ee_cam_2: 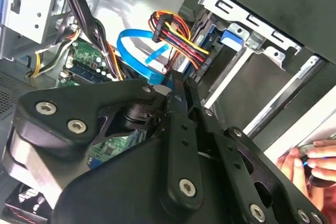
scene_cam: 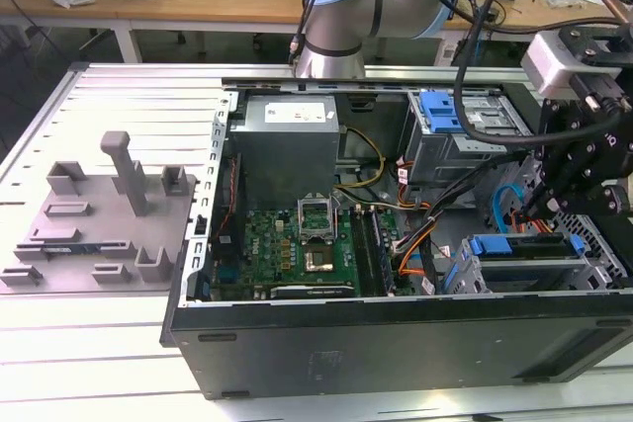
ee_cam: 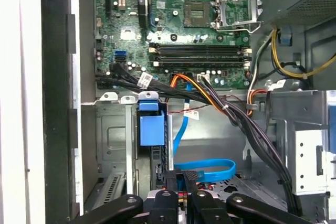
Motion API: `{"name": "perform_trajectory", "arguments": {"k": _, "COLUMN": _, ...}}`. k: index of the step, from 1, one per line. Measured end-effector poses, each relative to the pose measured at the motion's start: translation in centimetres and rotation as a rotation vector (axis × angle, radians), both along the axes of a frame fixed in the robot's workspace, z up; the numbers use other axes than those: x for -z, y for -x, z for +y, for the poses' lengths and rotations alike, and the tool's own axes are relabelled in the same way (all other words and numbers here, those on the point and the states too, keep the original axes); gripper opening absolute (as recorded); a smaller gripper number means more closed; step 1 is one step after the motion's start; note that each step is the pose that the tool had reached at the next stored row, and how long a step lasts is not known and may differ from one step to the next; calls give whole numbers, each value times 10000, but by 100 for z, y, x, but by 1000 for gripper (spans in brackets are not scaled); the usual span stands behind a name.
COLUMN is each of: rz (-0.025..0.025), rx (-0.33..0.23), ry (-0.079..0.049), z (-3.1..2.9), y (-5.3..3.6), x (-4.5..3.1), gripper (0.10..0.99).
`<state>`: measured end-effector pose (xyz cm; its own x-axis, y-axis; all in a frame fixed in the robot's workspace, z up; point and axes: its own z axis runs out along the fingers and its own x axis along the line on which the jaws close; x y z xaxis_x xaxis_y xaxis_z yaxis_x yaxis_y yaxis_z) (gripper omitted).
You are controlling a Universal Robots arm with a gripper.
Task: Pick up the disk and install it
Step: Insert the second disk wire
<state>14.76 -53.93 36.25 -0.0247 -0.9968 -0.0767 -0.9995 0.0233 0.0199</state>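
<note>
Scene: You are looking into an open computer case (scene_cam: 297, 343) lying on its side on a pale table (scene_cam: 89, 363), so its inside faces up and the arm can reach in from above.
End effector: Your end effector (ee_cam: 182, 170) hangs low over the drive cage (scene_cam: 593, 274) at the exterior view's right. Its two fingers (ee_cam_2: 178, 103) are pressed together, and you can see nothing between them.
Disk: In the first wrist view the disk (ee_cam: 152, 129) stands on edge in the cage, its blue rail end turned toward the camera. It appears to be already in its slot. The fingertips are just beside it, and you cannot tell whether they touch it.
Why so placed: Judging from this, the narrow closed pose lets the end effector fit between the disk and the cables.
Cables: A flat blue cable (ee_cam: 210, 169) loops just beside the fingertips. An orange, red and yellow bundle (ee_cam_2: 176, 40) runs above it.
Case contents: The case holds a green motherboard (scene_cam: 297, 244), a grey power supply (scene_cam: 287, 140), the drive cage and a second bay with a blue latch (scene_cam: 442, 111).
Fixture: A grey slotted holder (scene_cam: 109, 214) sits on the table at the exterior view's left, well apart from the work.
Person: A hand (ee_cam_2: 310, 163) shows outside the case wall in the second wrist view, well apart from the disk.
</note>
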Motion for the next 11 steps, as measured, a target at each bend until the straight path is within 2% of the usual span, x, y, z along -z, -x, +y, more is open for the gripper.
{"name": "perform_trajectory", "arguments": {"k": 4, "rz": 0, "rx": -151, "ry": 167, "z": -22, "y": 4, "x": 8, "gripper": 165}}
{"name": "perform_trajectory", "arguments": {"k": 11, "rz": -4, "rx": -315, "ry": 369, "z": -29, "y": 4, "x": 36, "gripper": 165}}
